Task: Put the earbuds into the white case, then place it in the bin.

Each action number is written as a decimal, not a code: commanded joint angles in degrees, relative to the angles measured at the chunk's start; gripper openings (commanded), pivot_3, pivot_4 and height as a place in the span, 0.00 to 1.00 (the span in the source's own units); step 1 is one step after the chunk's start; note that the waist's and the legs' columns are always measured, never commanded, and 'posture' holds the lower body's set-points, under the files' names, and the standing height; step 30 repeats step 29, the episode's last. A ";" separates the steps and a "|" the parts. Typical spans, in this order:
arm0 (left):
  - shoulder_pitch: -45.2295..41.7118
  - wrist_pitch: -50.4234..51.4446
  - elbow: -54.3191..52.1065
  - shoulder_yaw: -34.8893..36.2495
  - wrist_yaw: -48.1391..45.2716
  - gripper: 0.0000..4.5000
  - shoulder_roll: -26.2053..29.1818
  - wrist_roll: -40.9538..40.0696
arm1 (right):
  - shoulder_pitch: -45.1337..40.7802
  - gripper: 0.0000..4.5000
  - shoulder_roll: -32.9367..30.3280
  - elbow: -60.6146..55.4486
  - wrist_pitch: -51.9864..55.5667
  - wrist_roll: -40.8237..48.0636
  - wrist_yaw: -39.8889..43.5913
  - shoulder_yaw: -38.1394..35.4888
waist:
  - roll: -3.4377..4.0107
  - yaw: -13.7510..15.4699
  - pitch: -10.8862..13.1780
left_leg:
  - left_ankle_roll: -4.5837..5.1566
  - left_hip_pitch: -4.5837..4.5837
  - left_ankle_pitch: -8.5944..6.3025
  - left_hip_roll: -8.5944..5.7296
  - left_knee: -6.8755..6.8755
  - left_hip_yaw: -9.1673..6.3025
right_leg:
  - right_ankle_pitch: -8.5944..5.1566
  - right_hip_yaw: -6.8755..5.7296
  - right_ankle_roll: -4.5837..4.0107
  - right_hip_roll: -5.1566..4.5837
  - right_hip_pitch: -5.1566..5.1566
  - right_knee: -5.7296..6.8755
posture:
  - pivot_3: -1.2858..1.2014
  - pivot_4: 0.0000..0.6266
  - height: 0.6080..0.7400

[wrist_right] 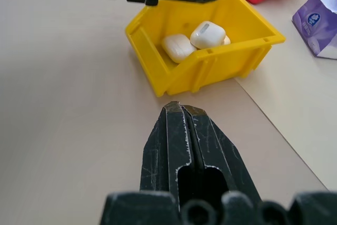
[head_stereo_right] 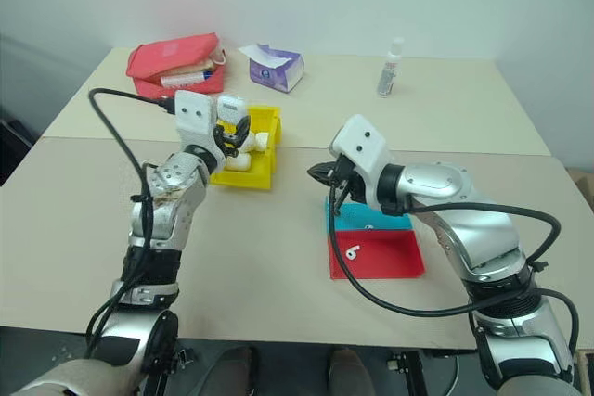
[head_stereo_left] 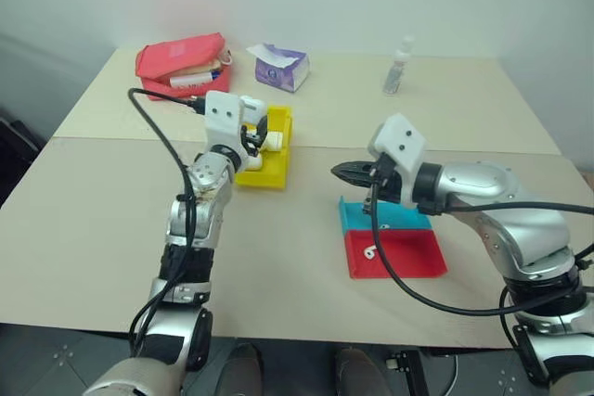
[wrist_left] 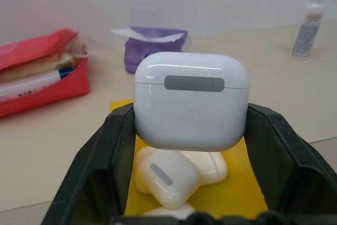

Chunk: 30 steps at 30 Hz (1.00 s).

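Inside the bin (wrist_right: 210,67), two white cases (wrist_right: 208,34).

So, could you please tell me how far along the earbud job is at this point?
Done: the white case is closed and other white cases already lie in the yellow bin.
In hand: the left gripper holds the case over the bin.
Left: lower and release it. One earbud lies in the red tray. The right gripper is shut and empty.
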 commanded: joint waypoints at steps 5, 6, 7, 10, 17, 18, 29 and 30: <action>-1.89 0.18 0.96 -0.43 0.05 0.99 0.98 1.52 | -0.28 0.00 1.06 -3.13 0.63 -0.18 -1.60 -1.84 | 0.00 0.13 0.00 | -0.01 -0.03 0.00 0.00 -0.02 0.00 | 0.00 -0.01 0.00 0.00 -0.02 -0.01 | 0.52 0.24 1.00; -1.19 0.32 -0.41 0.32 -1.70 0.99 1.31 0.01 | 0.07 0.00 1.14 -3.47 0.58 -0.14 -1.78 -1.86 | 0.00 0.10 0.00 | -0.01 -0.02 0.01 0.00 -0.02 0.00 | 0.00 -0.01 0.00 0.00 -0.02 0.00 | 0.52 0.24 1.00; -0.35 1.00 -1.87 0.98 -3.84 0.99 1.88 -1.63 | 0.42 0.00 1.37 -3.91 0.66 -0.07 -2.12 -1.79 | 0.00 0.00 0.00 | -0.01 -0.02 0.01 0.00 -0.02 0.00 | 0.00 -0.01 0.00 0.00 -0.02 0.01 | 0.52 0.24 1.00; 3.54 4.59 -8.45 4.01 -10.18 0.99 4.11 -8.08 | 2.72 0.00 2.38 -4.70 -0.39 -0.19 -2.97 -1.81 | 0.00 -0.17 0.00 | -0.04 0.00 0.03 0.01 -0.06 0.00 | 0.00 -0.01 0.00 0.01 -0.03 0.03 | 0.52 0.24 1.00; 20.50 10.76 -31.21 7.32 -27.52 0.99 21.19 -17.66 | 11.92 0.00 1.41 -1.42 -13.97 -5.57 -0.79 -2.50 | 0.00 -0.81 0.00 | -0.07 0.02 0.04 0.01 -0.07 0.02 | 0.00 0.01 0.00 -0.01 -0.02 0.03 | 0.52 0.24 1.00; 23.39 10.96 -34.15 8.51 -28.90 0.99 23.39 -18.53 | 13.04 0.00 1.33 -0.86 -14.97 -5.45 -0.40 -3.28 | 0.00 -1.00 0.00 | -0.07 0.02 0.04 0.02 -0.07 0.03 | 0.00 0.01 0.00 -0.02 -0.02 0.03 | 0.52 0.24 1.00; 48.29 20.23 -56.17 32.60 -39.37 0.99 35.49 -43.34 | 24.94 0.00 -4.78 -2.12 -20.32 0.40 9.35 -14.41 | -0.02 -1.31 0.01 | -0.04 0.24 0.01 0.03 -0.08 0.05 | -0.02 0.04 -0.02 -0.03 0.11 0.11 | 0.52 0.24 1.00; 48.29 20.23 -56.17 32.60 -39.37 0.99 35.49 -43.34 | 24.94 0.00 -4.78 -2.12 -20.32 0.40 9.35 -14.41 | -0.02 -1.31 0.01 | -0.04 0.24 0.01 0.03 -0.08 0.05 | -0.02 0.04 -0.02 -0.03 0.11 0.11 | 0.52 0.24 1.00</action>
